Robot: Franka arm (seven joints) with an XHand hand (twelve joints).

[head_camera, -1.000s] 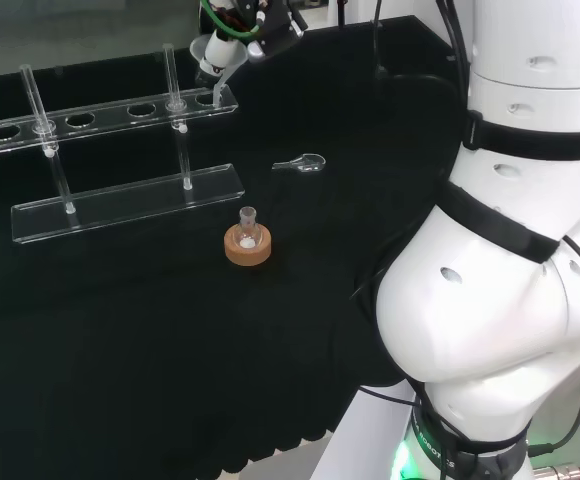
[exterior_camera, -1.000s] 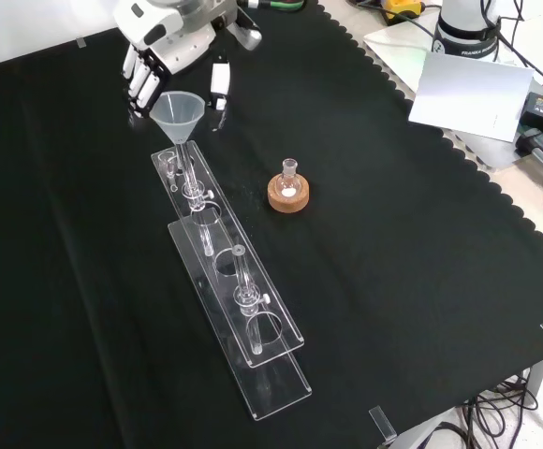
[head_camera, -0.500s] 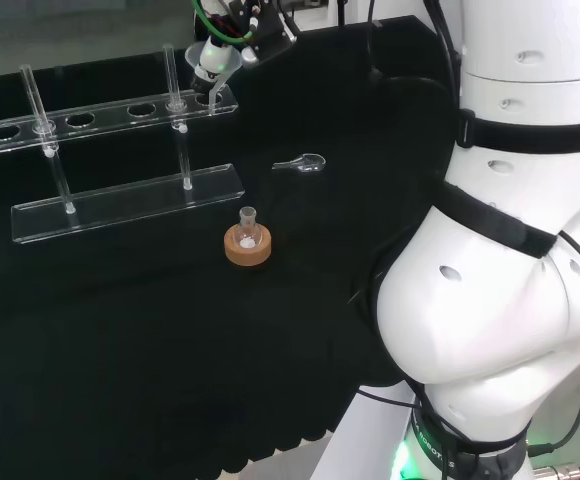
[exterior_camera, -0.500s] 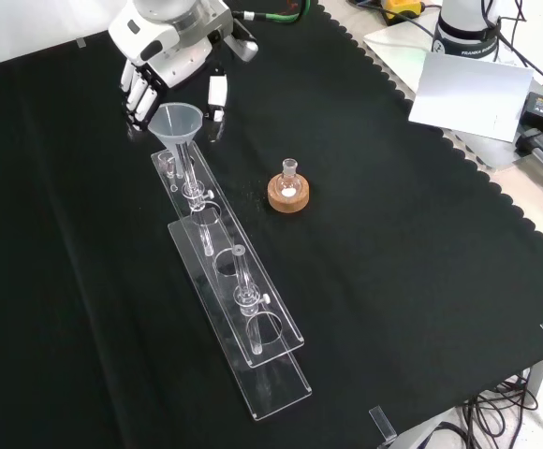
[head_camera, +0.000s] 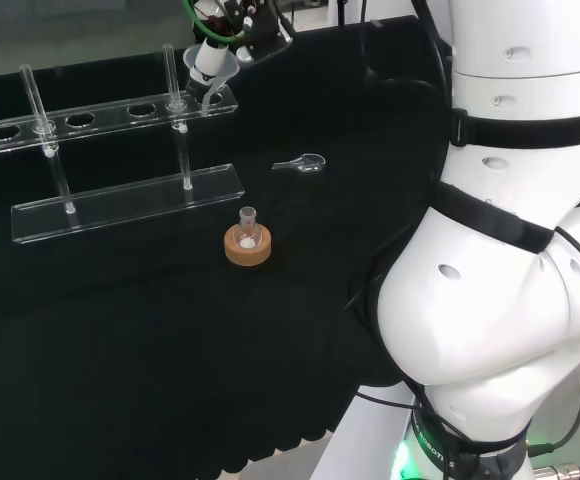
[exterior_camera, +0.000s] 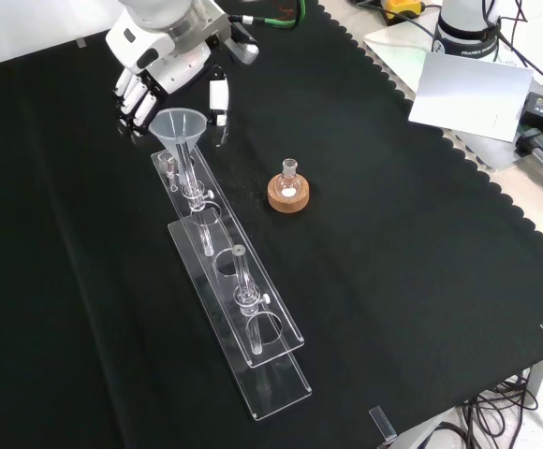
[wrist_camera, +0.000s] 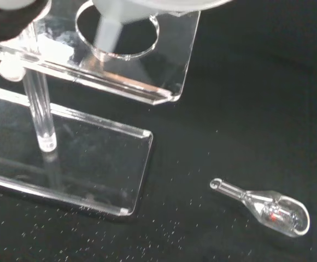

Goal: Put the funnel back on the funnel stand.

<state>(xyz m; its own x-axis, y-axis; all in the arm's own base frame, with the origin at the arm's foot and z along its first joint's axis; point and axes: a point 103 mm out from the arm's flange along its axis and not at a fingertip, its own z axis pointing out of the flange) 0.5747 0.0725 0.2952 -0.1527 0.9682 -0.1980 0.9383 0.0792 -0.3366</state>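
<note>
One clear cone-shaped funnel (exterior_camera: 178, 127) is going stem-down into the funnel stand (exterior_camera: 229, 281), still held in the hand's (exterior_camera: 164, 70) fingers.

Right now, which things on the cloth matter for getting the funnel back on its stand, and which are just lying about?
Part of the job:
- funnel, its stem in the end hole of the rack
- clear funnel stand
- hand, fingers around the funnel's rim

Just lying about:
- small flask on its cork ring
- little pear-shaped glass flask
</note>
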